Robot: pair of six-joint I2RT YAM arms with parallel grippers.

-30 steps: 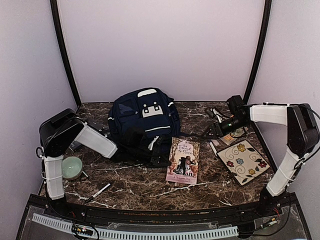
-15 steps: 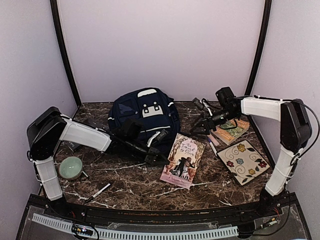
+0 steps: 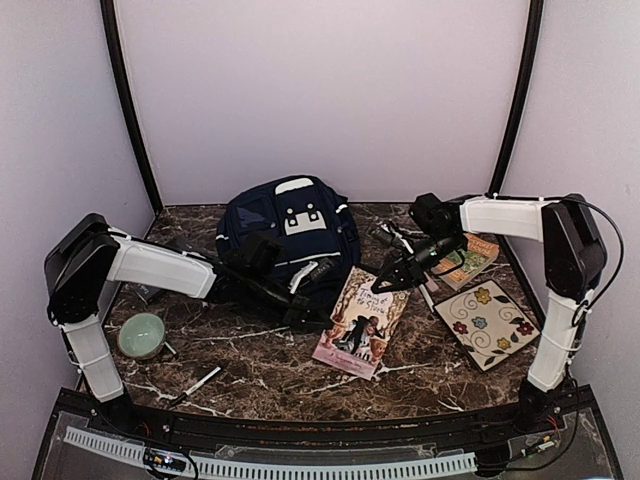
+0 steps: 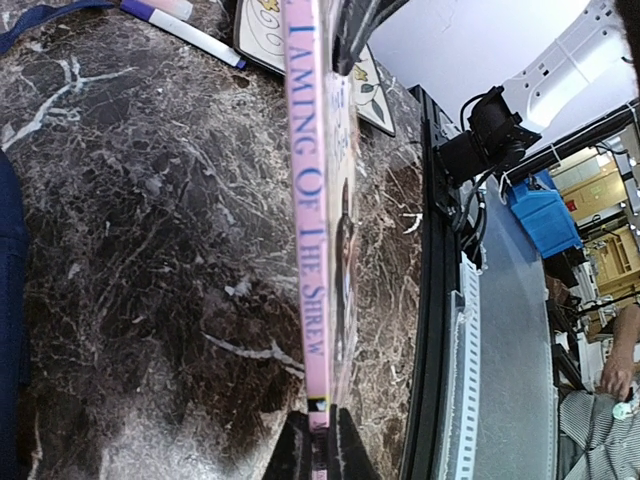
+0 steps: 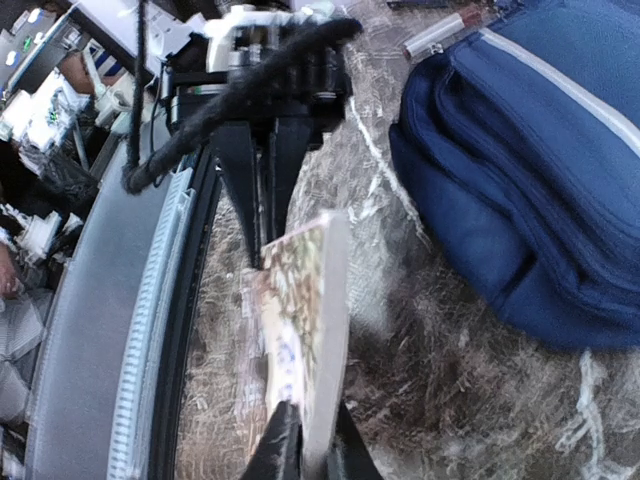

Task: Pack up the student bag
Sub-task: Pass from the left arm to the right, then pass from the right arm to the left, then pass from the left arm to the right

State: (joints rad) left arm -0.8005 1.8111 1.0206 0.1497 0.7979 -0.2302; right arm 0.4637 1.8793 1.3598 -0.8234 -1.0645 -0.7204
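Note:
The student bag (image 3: 290, 232), navy with white trim, lies at the back centre of the marble table; it also fills the right side of the right wrist view (image 5: 540, 150). In front of it a pink paperback book (image 3: 360, 325) is held at both ends. My left gripper (image 3: 303, 313) is shut on the bottom of the book's spine (image 4: 308, 200), where its fingers (image 4: 290, 450) pinch it. My right gripper (image 3: 384, 283) is shut on the book's far upper corner (image 5: 305, 310), the page edge sitting between its fingers (image 5: 280, 445).
A green bowl (image 3: 143, 335) and a white pen (image 3: 200, 382) lie at the front left. At the right are a floral-patterned square card (image 3: 487, 323), another book (image 3: 468, 258) and pens (image 3: 425, 295). A marker (image 5: 440, 32) lies to the right of the bag.
My right arm swung left from the table's right side and closed on the book's upper corner. The book turned and shifted toward the front left, held by my left gripper.

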